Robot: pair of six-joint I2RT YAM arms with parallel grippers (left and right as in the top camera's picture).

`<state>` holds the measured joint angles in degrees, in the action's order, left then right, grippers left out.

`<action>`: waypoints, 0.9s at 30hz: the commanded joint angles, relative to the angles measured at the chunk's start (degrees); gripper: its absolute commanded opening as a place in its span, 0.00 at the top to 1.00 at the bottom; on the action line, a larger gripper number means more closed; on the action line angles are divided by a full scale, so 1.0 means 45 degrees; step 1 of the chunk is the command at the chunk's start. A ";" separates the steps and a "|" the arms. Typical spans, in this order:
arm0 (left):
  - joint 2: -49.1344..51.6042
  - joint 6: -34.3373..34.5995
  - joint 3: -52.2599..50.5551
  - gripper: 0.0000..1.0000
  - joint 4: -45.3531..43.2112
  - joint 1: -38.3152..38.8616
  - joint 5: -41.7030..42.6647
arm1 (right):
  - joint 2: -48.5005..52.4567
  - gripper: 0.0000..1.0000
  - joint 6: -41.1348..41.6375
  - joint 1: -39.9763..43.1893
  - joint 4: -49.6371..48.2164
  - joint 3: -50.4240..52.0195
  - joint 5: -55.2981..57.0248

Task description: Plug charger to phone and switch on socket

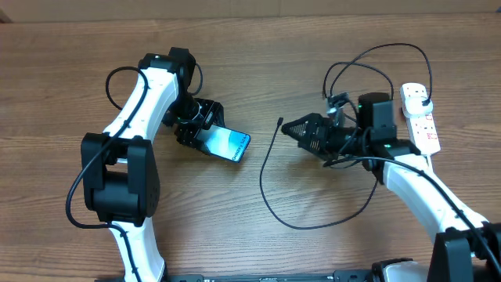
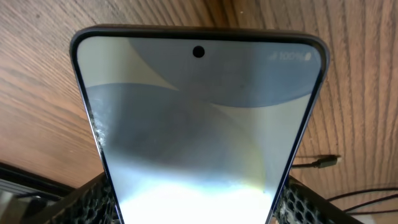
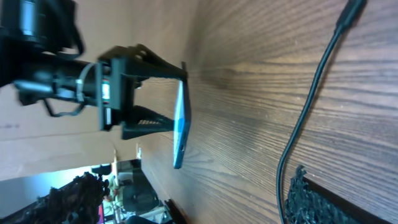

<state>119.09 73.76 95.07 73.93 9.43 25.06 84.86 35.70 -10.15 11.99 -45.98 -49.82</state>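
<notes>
- On the left half of the wooden table [image 1: 235, 235], the left gripper [image 1: 208, 133] is clamped across the width of the phone [image 1: 231, 144], one finger on each long edge.
- From the right wrist view, the phone [image 3: 180, 124] stands tilted, its gripped end lower and its free end raised off the table.
- Its screen is lit blue-teal and faces up and toward the left wrist camera, which shows the punch-hole lens [image 2: 198, 51] and small white text [image 2: 292, 56] near the far end.
- Right of the phone and apart from it lies the charger's connector tip [image 1: 280, 121], resting on the wood, not plugged in.
- From that tip the thin black charger [image 1: 263, 176] runs toward the near edge, curves right in a wide loop and passes under the right arm.
- At the far right sits the white power strip [image 1: 421, 125], with a white plug [image 1: 423, 95] at its far end; a black cable arcs from there over toward the right arm.
- The right gripper [image 1: 288, 127] points left at the connector tip, just beside it, with its jaws spread wide and nothing between them.
- Both of its fingers [image 3: 305, 193] show in its own camera, the right one close to the cable [image 3: 305, 118] but apart from it.
</notes>
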 commanded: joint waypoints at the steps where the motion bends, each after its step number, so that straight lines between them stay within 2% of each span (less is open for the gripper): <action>1: 0.0063 0.0738 0.0355 0.36 0.0087 0.0335 0.0646 | 0.0039 0.07 0.0879 -0.0845 -0.0170 -0.0253 0.1613; 6: 0.0063 0.1161 0.0355 0.36 0.0087 0.0743 0.0685 | 0.0044 0.11 0.2375 -0.2161 -0.0563 -0.0253 0.3186; 13: 0.0063 0.1477 0.0355 0.36 0.0087 0.1112 0.0714 | 0.0044 0.24 0.4027 -0.3220 -0.0612 -0.0253 0.4512; 27: 0.0063 0.1622 0.0355 0.37 0.0049 0.1345 0.1360 | 0.0724 0.35 0.4469 -0.4143 -0.1384 -0.0253 0.4697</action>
<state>119.09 79.83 95.09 73.91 14.66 29.17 86.52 54.57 -27.33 7.16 -45.98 -29.36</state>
